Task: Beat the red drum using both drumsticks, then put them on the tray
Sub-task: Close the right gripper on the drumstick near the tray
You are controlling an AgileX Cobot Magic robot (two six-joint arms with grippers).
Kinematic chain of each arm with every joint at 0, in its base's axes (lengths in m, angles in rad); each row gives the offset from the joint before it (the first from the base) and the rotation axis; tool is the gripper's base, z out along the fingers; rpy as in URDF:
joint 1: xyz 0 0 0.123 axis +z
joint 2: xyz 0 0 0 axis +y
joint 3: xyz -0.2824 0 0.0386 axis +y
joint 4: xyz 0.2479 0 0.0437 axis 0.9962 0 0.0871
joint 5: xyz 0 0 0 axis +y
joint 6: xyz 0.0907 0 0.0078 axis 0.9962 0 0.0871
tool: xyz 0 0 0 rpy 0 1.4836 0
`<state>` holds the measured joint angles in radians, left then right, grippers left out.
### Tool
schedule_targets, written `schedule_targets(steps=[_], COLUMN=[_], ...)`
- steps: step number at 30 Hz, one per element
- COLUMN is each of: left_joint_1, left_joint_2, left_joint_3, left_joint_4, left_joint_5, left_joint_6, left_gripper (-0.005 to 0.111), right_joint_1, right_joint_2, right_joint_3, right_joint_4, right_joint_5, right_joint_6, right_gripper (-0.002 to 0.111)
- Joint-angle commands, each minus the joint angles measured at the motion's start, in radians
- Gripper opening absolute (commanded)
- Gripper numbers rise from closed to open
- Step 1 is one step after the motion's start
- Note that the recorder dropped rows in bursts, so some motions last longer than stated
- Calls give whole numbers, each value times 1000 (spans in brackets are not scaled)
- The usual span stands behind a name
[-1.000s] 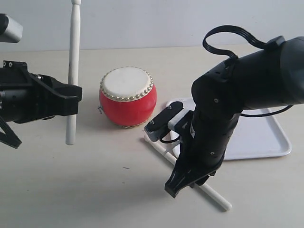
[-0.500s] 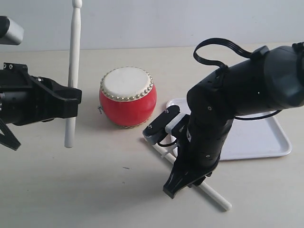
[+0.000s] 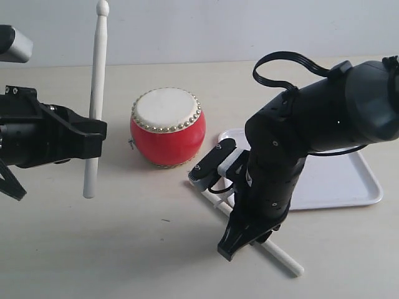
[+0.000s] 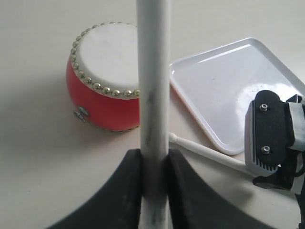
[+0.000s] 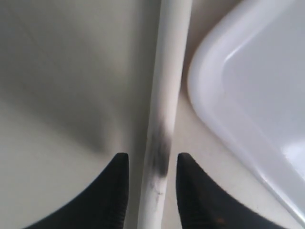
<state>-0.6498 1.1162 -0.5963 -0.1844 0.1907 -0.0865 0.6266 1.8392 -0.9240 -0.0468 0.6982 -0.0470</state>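
The red drum (image 3: 167, 127) with cream skin and gold studs stands mid-table; the left wrist view shows the red drum (image 4: 102, 81) too. My left gripper (image 3: 92, 134) is shut on one drumstick (image 3: 95, 93), held upright left of the drum; in the left wrist view that drumstick (image 4: 153, 86) is pinched between the jaws (image 4: 154, 164). The second drumstick (image 3: 280, 256) lies on the table beside the white tray (image 3: 340, 180). My right gripper (image 5: 152, 162) is low over this drumstick (image 5: 164, 109), open, a finger on each side with gaps showing.
The tray's rounded corner (image 5: 209, 81) sits close beside the lying stick. My right arm's black body (image 3: 293, 143) covers the tray's near left part and the middle of the stick. The stick's rounded tip (image 4: 173, 139) points toward the drum.
The right arm has sunk slightly over the lying stick. The left gripper's upright stick has dropped a little lower. Drum and tray have not moved.
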Motion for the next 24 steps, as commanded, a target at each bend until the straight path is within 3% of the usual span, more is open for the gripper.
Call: schedule_targets(steps=[1,24], left_joint_1=[0,0], left_joint_2=[-6,-6], left_joint_3=[2,2], left_joint_4=[-3,-3], left_joint_5=[-3,18], left_joint_6=[7,9], left_gripper=[0,0], right_joint_1=[2,2], right_joint_2=[1,71], right_joint_3=[-10,-10], right_joint_4=[-9,8], right_joint_5=[9,3], right_joint_6=[-6,-6], right_gripper=[34,33])
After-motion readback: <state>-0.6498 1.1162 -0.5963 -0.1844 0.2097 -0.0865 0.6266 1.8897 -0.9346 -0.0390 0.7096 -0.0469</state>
